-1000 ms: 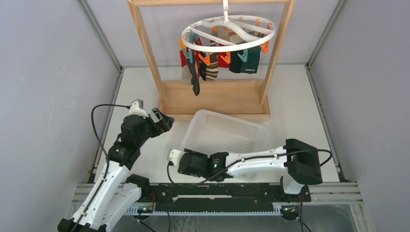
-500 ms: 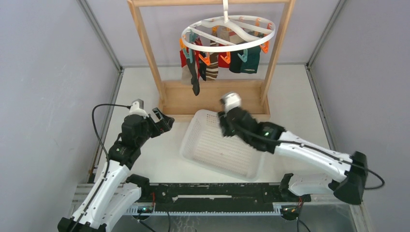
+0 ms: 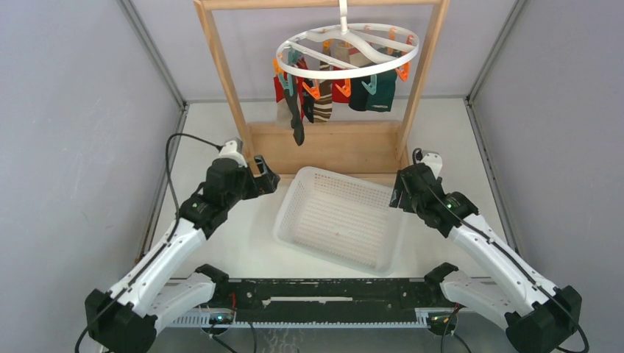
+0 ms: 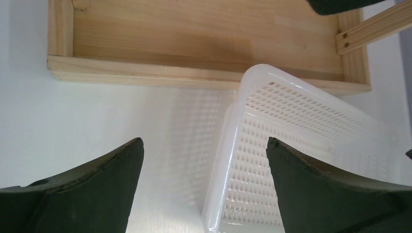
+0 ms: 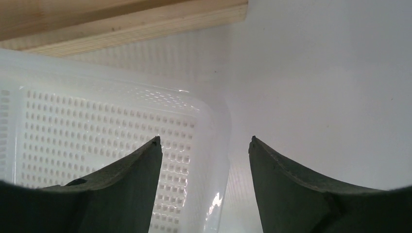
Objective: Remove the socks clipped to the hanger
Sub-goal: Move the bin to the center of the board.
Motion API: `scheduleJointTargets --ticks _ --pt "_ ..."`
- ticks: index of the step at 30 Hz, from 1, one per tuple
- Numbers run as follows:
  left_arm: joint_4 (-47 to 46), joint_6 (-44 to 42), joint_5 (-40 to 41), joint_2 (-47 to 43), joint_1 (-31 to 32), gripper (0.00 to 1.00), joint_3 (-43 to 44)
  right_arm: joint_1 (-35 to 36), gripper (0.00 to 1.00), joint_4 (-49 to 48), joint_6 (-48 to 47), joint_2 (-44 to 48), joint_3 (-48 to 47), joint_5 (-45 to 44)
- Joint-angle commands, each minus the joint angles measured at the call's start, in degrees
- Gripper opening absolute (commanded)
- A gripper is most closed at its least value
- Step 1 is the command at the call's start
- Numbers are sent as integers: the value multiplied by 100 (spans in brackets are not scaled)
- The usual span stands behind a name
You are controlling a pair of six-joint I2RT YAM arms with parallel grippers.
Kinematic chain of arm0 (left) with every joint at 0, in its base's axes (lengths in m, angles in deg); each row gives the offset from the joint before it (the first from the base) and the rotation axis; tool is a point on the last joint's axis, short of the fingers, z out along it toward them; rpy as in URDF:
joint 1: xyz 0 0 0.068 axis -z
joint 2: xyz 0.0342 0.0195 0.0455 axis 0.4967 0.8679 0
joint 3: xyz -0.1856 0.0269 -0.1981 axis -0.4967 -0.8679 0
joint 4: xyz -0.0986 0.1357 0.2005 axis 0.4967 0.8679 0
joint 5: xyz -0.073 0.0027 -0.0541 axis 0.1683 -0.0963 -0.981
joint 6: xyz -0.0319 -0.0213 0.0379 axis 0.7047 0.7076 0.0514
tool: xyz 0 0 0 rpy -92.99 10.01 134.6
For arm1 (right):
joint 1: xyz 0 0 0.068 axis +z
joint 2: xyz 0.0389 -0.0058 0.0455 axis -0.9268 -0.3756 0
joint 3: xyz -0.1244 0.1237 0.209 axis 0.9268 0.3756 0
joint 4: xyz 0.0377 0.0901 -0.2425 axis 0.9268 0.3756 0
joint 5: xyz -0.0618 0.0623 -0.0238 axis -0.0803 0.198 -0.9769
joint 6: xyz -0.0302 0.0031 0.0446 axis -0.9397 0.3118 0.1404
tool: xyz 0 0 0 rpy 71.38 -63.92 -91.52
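Top external view: the hanger (image 3: 346,73) is seen in the upper middle of the frame, hooked to the top bar of a wooden rack (image 3: 324,151), and the socks (image 3: 324,99) are clipped under its white ring, bunched toward the ring's left and front. A white perforated basket (image 3: 338,220) is set on the worktop (image 3: 456,147) just below the rack's base, at the centre of the frame. The left pincer (image 3: 266,180) is held at the basket's upper left corner and the right pincer (image 3: 397,195) at its upper right corner. In the wrist views both the left pincer (image 4: 204,145) and the right pincer (image 5: 204,141) are shown released, fingers spread over the basket's rim, with nothing grasped.
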Motion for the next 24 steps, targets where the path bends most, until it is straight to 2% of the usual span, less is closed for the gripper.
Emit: scheduleJointTargets --ticks 1,7,14,24 --pt "37 -287 556 438 209 100 348 -238 73 -80 521 -331 221 246" --pt "-484 -187 700 554 225 100 -19 -258 73 -604 703 -309 769 549" --pt "-1124 -153 446 821 276 100 -291 -267 72 -845 618 -496 783 582" --pt "-1033 -150 650 704 405 100 -530 -318 70 -1342 133 -1274 308 719"
